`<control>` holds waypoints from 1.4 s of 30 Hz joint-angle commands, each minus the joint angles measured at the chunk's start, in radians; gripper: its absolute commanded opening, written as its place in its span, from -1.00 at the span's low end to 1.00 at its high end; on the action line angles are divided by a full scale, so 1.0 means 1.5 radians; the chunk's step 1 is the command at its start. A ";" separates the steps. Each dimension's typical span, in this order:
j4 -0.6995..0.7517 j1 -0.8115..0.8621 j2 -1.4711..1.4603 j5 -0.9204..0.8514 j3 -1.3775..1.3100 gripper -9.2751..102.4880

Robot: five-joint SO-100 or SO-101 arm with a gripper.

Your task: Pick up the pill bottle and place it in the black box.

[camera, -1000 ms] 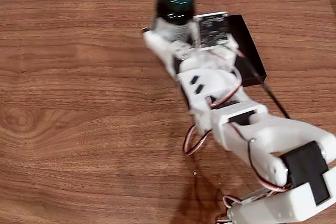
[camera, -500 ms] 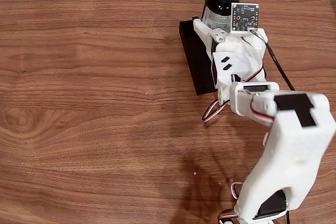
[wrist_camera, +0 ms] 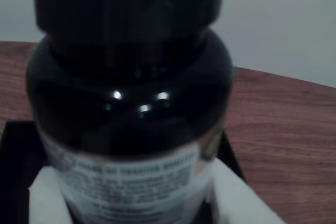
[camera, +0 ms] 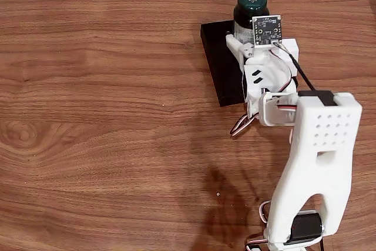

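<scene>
Currently clamped on the pill bottle (camera: 250,11) by the white gripper (camera: 247,39) at upper centre-right of the fixed view, upright, cap uppermost, over the black box (camera: 220,63), with contact with the box floor not discernible. Seen close in the wrist view as pill bottle (wrist_camera: 131,103), dark shoulder filling the frame centre, white label at the bottom, white fingers (wrist_camera: 44,198) pressed against the label on both sides, black box (wrist_camera: 16,150) edges at lower left and right, wooden table (wrist_camera: 283,129) beyond.
</scene>
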 commanded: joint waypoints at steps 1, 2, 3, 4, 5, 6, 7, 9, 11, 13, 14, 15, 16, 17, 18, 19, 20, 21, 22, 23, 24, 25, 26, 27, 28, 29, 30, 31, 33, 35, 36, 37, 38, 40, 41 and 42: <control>-0.041 0.014 -0.002 0.007 -0.063 -0.62; -0.041 0.014 -0.008 0.007 -0.063 -0.61; -0.041 0.015 -0.013 0.008 -0.063 -0.61; -0.041 0.015 -0.015 0.008 -0.062 -0.60; -0.041 0.016 -0.017 0.008 -0.061 -0.59; -0.040 0.016 -0.017 0.007 -0.059 -0.58; -0.039 0.016 -0.017 0.007 -0.058 -0.57; -0.032 0.015 -0.017 0.007 -0.058 -0.55; -0.024 0.015 -0.014 0.006 -0.058 -0.52; -0.011 0.015 -0.011 0.006 -0.059 -0.42; -0.007 0.015 -0.008 0.004 -0.058 -0.37; -0.004 0.015 -0.005 0.000 -0.056 -0.31; 0.000 0.016 0.000 -0.001 -0.053 -0.26; 0.003 0.017 0.005 -0.003 -0.049 -0.21; 0.003 0.018 0.012 -0.007 -0.043 -0.18; 0.004 0.019 0.021 -0.010 -0.036 -0.15; 0.004 0.021 0.031 -0.010 -0.028 -0.14; 0.005 0.024 0.042 -0.010 -0.019 -0.12; 0.005 0.026 0.056 -0.013 -0.008 -0.11; 0.005 0.028 0.075 -0.016 0.004 -0.10; 0.008 0.030 0.092 -0.018 0.017 -0.10; 0.016 0.033 0.115 -0.019 0.032 -0.09; 0.027 0.036 0.139 -0.021 0.047 -0.08; 0.042 0.039 0.165 -0.024 0.061 -0.08; 0.061 0.043 0.192 -0.025 0.077 -0.08; 0.081 0.046 0.223 -0.027 0.092 -0.08; 0.105 0.050 0.257 -0.029 0.108 -0.08; 0.129 0.053 0.287 -0.032 0.123 -0.08; 0.184 0.058 0.362 -0.038 0.154 -0.08; 0.239 0.060 0.442 -0.041 0.191 -0.08; 0.264 0.060 0.481 -0.045 0.209 -0.08; 0.291 0.059 0.521 -0.046 0.227 -0.10; 0.318 0.057 0.561 -0.048 0.246 -0.12; 0.368 0.050 0.635 -0.052 0.280 -0.16; 0.397 0.045 0.672 -0.055 0.297 -0.18; 0.424 0.041 0.709 -0.059 0.314 -0.20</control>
